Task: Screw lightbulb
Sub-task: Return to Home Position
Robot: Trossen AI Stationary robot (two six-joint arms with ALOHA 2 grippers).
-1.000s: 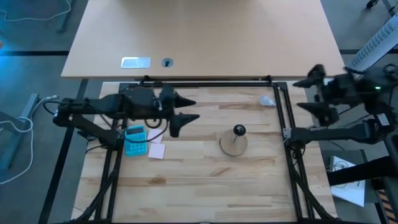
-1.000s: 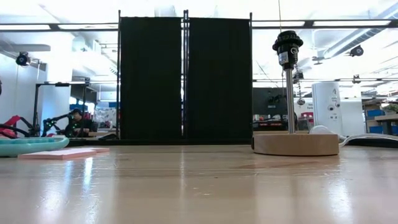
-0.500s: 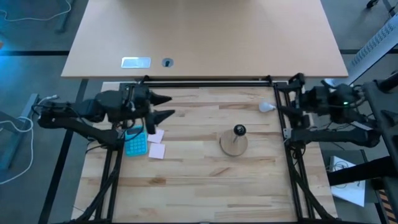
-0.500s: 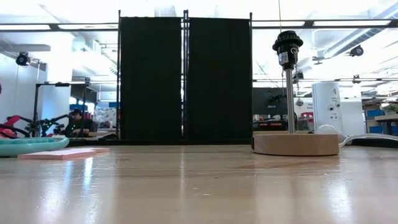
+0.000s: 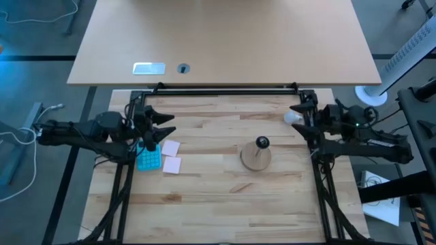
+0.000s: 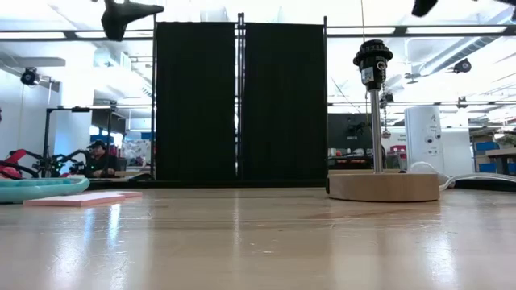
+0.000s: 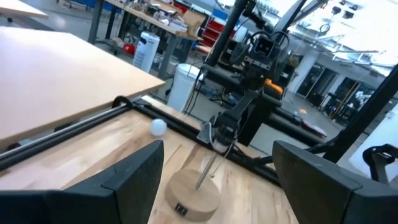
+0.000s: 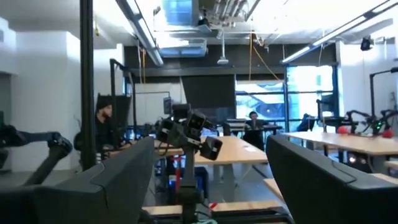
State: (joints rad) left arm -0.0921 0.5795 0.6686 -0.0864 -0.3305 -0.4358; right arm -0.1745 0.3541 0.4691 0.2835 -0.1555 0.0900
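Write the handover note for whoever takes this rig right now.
Left gripper: jaws open, empty, raised at the left edge of the table.
Right gripper: jaws open, empty, raised at the right edge.
Lightbulb: loose on the table near the right gripper, far side.
Lamp: mid-table, socket empty.
Done: nothing is screwed in. Left: likely pick the lightbulb up and screw it in.

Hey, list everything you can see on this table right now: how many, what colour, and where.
lightbulb: one, white, lying near the table's far right edge
lamp: one, empty black socket on a round wooden base, right of centre
pink notes: two, pink, left side
teal flat object: one, teal, left of the notes
table: one, light wood
left gripper: dark, fingers open, raised at the left side
right gripper: dark, fingers open, raised at the right edge near the lightbulb
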